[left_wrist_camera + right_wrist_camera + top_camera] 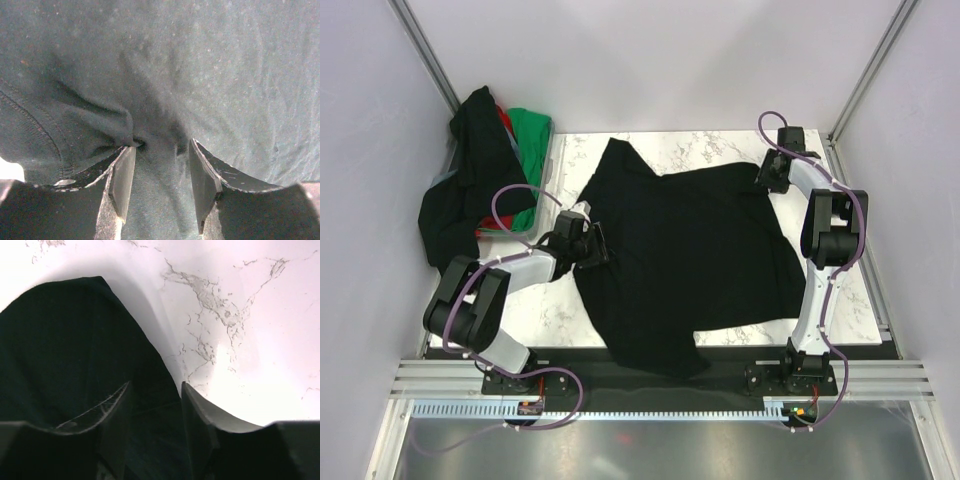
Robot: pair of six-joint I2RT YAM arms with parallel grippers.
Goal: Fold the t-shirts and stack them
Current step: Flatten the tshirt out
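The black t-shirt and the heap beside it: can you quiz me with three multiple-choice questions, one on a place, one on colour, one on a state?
1. Where does the heap of shirts sit in the top view?
A. near right corner
B. far left
C. near edge, in the middle

2. Besides black, which colours show in the heap?
A. green and red
B. yellow and purple
C. white and orange

3. How does the black t-shirt lie on the table?
A. folded into a small square
B. hanging in the air
C. spread out, unfolded

Answers:
1 B: the heap is at the far left, beyond the spread shirt's left side.
2 A: a green shirt and a red shirt peek out.
3 C: it lies open across the marble, with no fold made yet.
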